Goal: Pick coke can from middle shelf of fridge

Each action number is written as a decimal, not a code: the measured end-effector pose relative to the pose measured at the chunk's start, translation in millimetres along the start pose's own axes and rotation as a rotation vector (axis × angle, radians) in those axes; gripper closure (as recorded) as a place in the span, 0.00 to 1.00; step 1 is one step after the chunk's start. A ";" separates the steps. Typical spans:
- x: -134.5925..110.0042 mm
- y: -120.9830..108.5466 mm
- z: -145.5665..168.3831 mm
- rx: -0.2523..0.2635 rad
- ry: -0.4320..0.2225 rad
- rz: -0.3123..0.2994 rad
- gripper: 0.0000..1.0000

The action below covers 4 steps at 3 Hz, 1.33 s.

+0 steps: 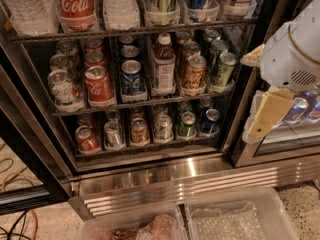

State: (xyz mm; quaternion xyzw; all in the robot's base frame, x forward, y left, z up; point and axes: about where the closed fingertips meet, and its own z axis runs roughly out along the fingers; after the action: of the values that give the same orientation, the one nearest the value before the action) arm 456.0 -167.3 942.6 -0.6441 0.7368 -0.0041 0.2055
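While the tool hangs in the air far to the right of the coke can, it is wide open. It sits higher than the coke can and well apart from it, in front of the black side post of the fridge.

The coke can is red with white writing and a silver top. It stands at the front of the middle shelf, in a clear tray lane, with more red cans lined up behind it. Just left of the coke can is a pale can. Just right of the coke can is a blue can. Further right of the coke can come a brown bottle, a gold can and a green can, each in its own lane.

Above the coke can stands a tall red Coca-Cola bottle. Below the coke can is a row of smaller cans, and an orange-red can is the nearest one. Far below and to the right of the coke can, a clear bin rests on the floor with crinkly clear wrap inside.
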 end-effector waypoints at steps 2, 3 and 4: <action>-34.9 14.2 18.5 -0.028 -0.092 -0.065 0.00; -64.4 22.9 60.8 -0.074 -0.179 -0.093 0.00; -64.4 22.9 60.9 -0.074 -0.179 -0.093 0.00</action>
State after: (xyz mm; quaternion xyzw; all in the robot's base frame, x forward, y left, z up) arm 458.6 -86.5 899.8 -0.6825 0.6846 0.0710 0.2461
